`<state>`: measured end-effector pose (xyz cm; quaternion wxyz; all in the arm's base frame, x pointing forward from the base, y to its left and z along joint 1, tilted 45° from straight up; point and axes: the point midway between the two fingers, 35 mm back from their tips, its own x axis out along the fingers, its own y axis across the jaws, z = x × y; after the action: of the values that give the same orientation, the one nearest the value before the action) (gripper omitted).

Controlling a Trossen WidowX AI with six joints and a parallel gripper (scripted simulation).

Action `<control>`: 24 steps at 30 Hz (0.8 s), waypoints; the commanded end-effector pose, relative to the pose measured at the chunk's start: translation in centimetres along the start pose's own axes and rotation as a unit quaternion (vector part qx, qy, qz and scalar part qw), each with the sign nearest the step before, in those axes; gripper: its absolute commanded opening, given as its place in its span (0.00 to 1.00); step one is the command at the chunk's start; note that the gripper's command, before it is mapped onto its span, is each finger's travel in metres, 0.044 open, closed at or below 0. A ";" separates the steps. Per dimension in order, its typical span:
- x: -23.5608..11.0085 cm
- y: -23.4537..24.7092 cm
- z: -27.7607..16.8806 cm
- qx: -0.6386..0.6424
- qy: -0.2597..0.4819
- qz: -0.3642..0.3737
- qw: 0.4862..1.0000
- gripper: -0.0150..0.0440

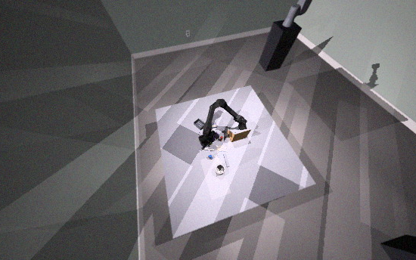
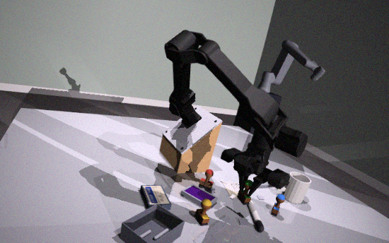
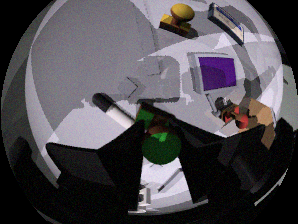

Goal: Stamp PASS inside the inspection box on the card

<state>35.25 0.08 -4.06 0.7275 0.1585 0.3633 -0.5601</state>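
Tool [image 2: 246, 191]: closed on the green-knobbed stamp [image 2: 247, 188], fingers pinching its handle; wrist view shows the green knob [image 3: 160, 147] centred between the dark fingers.
Stamp position: base low, at or just above the table [image 2: 60, 155], beside the card [image 2: 230, 187]; contact cannot be told.
Identity check: green taken as PASS by judgement; lettering not legible. Red-knobbed [image 2: 208, 178], yellow-knobbed [image 2: 204, 210] and blue-knobbed [image 2: 278, 204] stamps standing apart, not to be disturbed.
Ink pad [image 2: 199, 195]: purple, open face up, between red and yellow stamps, near the stamp in hand.
Card: pale sheet partly hidden behind the tool; inspection box not discernible.
Step in hand: judged as carrying the stamp between pad and card; inking not confirmed.
Method: keep stamp upright, face parallel to the surface; descend straight, press once, lift straight, no sliding.
Hazards: marker [image 2: 254, 217] lying close by; white cup [image 2: 297, 187] toward the far edge; grip not to be loosened until set down.
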 end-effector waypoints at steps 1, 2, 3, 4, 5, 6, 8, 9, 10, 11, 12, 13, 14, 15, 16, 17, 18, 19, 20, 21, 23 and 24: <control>1.1 -0.3 -0.1 -0.004 -0.001 -0.006 1.000 0.25; 1.2 -0.3 -0.1 -0.004 -0.001 -0.006 1.000 0.25; 1.4 -0.3 -0.1 -0.004 -0.001 -0.006 1.000 0.25; 1.6 -0.3 -0.1 -0.004 -0.001 -0.006 1.000 0.25; 1.7 -0.4 -0.1 -0.004 -0.002 -0.006 1.000 0.25; 1.9 -0.4 -0.1 -0.004 -0.002 -0.006 1.000 0.25; 2.2 -0.4 -0.1 -0.004 -0.002 -0.006 1.000 0.25; 2.4 -0.4 -0.1 -0.004 -0.002 -0.006 1.000 0.25; 2.5 -0.4 -0.1 -0.004 -0.002 -0.006 1.000 0.25; 2.7 -0.4 -0.1 -0.004 -0.002 -0.006 1.000 0.25; 2.9 -0.5 -0.1 -0.004 -0.002 -0.006 1.000 0.25; 3.0 -0.5 -0.1 -0.004 -0.002 -0.006 1.000 0.25; 3.2 -0.5 -0.1 -0.004 -0.002 -0.006 1.000 0.25; 3.4 -0.5 -0.1 -0.004 -0.002 -0.006 1.000 0.25; 3.5 -0.5 -0.1 -0.004 -0.003 -0.007 1.000 0.25; 3.7 -0.6 -0.1 -0.004 -0.003 -0.007 1.000 0.25; 3.8 -0.6 -0.1 -0.004 -0.003 -0.007 1.000 0.25; 4.0 -0.6 -0.1 -0.004 -0.003 -0.007 1.000 0.25; 4.0 -0.6 -0.1 -0.004 -0.003 -0.007 1.000 0.25; 4.1 -0.6 -0.1 -0.004 -0.003 -0.007 1.000 0.25; 4.1 -0.6 -0.1 -0.004 -0.003 -0.007 1.000 0.25; 4.1 -0.6 -0.1 -0.004 -0.003 -0.007 1.000 0.25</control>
<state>35.32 -2.62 -6.59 0.7267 0.1560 0.3627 -0.5621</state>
